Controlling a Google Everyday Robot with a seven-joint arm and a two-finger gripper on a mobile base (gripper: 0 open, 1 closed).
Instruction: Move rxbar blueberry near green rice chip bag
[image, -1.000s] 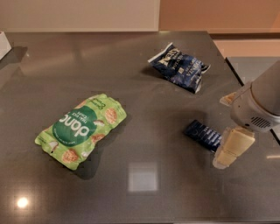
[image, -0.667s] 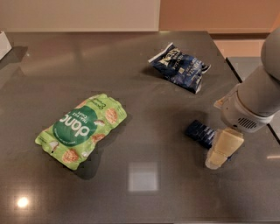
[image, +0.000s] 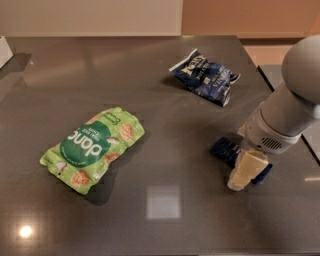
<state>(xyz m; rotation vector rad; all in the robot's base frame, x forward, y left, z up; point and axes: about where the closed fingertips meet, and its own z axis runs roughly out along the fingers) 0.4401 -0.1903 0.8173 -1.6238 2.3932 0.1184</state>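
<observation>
The rxbar blueberry (image: 225, 149), a small flat navy wrapper, lies on the dark table at the right, partly hidden under my arm. My gripper (image: 244, 172) hangs directly over its middle, its cream finger (image: 246, 170) reaching down to the table across the bar. The green rice chip bag (image: 93, 147) lies flat at the left-centre of the table, well apart from the bar.
A navy-and-white chip bag (image: 206, 76) lies at the back right of the table. The table's right edge (image: 280, 107) runs close beside my arm. A white object (image: 4, 50) sits at the far left edge. Light reflections show on the tabletop.
My arm has moved left and lowered over the bar; the gripper now covers the bar's middle. The bags have not moved.
</observation>
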